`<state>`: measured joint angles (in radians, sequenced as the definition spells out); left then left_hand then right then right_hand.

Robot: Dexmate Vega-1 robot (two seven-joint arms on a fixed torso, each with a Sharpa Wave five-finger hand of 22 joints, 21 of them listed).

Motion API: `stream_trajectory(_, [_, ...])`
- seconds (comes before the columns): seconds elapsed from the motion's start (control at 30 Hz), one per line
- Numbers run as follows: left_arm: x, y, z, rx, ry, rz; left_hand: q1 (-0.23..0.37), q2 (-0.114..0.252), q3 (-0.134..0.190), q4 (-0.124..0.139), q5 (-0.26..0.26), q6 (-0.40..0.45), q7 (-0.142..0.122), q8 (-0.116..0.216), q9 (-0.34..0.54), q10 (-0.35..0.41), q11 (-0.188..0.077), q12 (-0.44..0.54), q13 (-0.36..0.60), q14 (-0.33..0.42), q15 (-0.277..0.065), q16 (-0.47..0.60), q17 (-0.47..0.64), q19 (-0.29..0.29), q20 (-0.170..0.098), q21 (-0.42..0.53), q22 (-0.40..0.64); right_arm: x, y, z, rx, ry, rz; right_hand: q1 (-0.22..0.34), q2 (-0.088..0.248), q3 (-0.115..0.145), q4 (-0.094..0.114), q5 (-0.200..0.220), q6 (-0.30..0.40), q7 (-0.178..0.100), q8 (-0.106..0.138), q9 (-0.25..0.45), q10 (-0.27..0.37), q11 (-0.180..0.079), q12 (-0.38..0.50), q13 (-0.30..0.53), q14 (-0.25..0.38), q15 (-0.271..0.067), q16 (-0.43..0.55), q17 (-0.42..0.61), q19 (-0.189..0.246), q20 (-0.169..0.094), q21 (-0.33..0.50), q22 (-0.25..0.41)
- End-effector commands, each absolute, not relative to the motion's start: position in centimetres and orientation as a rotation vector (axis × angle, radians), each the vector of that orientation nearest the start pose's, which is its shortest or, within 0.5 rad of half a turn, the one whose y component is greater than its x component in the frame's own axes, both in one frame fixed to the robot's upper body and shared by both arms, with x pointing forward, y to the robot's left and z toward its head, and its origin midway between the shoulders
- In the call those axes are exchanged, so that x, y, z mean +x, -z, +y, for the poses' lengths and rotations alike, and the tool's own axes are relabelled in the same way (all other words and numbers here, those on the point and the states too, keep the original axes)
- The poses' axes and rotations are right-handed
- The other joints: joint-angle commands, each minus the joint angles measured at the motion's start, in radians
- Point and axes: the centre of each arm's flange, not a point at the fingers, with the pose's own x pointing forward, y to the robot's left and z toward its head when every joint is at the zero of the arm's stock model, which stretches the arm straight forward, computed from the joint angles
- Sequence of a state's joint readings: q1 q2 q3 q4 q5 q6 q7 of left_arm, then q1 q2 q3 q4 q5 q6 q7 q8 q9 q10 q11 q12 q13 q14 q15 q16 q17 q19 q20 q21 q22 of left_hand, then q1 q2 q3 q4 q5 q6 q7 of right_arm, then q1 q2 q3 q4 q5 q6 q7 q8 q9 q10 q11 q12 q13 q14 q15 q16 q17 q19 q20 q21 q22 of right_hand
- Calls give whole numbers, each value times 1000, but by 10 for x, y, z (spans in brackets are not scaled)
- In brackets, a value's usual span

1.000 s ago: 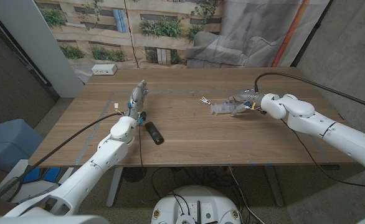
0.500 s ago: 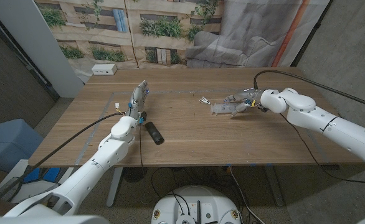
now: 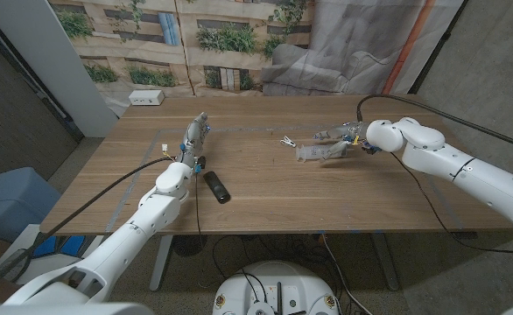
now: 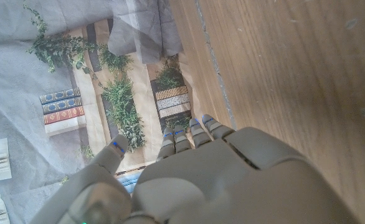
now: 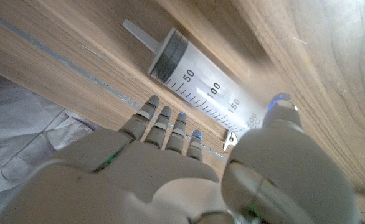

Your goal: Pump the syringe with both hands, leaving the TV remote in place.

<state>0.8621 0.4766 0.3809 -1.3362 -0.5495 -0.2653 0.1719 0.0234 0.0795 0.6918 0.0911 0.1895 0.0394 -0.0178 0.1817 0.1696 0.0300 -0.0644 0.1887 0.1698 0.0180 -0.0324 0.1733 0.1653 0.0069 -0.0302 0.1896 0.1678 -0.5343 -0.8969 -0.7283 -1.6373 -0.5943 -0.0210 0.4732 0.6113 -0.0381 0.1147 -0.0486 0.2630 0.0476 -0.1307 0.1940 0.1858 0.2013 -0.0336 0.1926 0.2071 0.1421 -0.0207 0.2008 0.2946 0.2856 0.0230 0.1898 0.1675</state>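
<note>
Clear plastic syringe with black plunger seal and printed scale (image 5: 198, 87) lies on the wooden tabletop (image 3: 265, 192) at about 2 o'clock from table centre. Right hand (image 3: 351, 137) is just beside it, reaching over; right wrist view shows its fingers (image 5: 164, 127) and thumb open with the barrel just beyond the fingertips, nothing grasped yet. Left hand (image 3: 193, 140) is well apart at roughly 10 o'clock, fingers released and holding nothing. Black slim TV remote (image 3: 216, 186) lies near the left forearm, around 8 o'clock.

Risks, my read:
- round barrel could roll away if the right fingers nudge before closing
- left arm has to cross toward the syringe; a low forearm sweep would shove the remote
- grabbing the barrel alone leaves the plunger end unreachable for the second hand
</note>
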Motion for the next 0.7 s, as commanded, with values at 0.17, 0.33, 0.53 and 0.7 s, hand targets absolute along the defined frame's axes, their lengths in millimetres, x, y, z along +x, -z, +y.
stream_trajectory(0.17, [652, 32, 282, -12, 68, -602, -5, 67, 5, 7, 2, 9, 1, -1, 3, -5, 3, -4, 2, -8, -14, -1, 2, 7, -47, 2, 2, 625, -26, -262, -1306, -258, -496, -83, 18, -18, 40, -1, 51, 2, 17, -1, 29, -4, 8, -4, 10, -12, 13, -7, 38, -15, 10, 0])
stream_trajectory(0.33, [649, 31, 283, -18, 62, -615, -5, 67, 5, 7, 2, 8, 1, -2, 3, -5, 4, -4, 1, -8, -14, -1, 2, 7, -47, 2, 2, 623, -21, -258, -1235, -210, -508, -99, 25, -20, 48, -2, 56, 7, 17, -2, 31, -2, 8, -5, 7, -11, 12, -8, 38, -20, 8, 0])
stream_trajectory(0.53, [650, 31, 292, -19, 57, -630, -4, 68, 6, 6, 2, 9, 2, -2, 3, -5, 3, -4, 1, -8, -14, 0, 2, 8, -46, 2, 2, 623, -21, -258, -1102, -152, -534, -116, 29, -25, 56, -3, 64, 8, 18, -2, 32, -6, 7, -6, 4, -12, 11, -11, 39, -23, 7, 0])
stream_trajectory(0.7, [652, 33, 297, -31, 59, -640, -3, 69, 7, 6, 2, 10, 2, -1, 3, -3, 3, -3, 1, -8, -13, 0, 1, 9, -46, 2, 2, 623, -25, -257, -1026, -121, -523, -127, 34, -27, 62, -4, 71, 13, 18, -3, 30, -8, 5, -8, 3, -7, 10, -13, 41, -23, 6, 0])
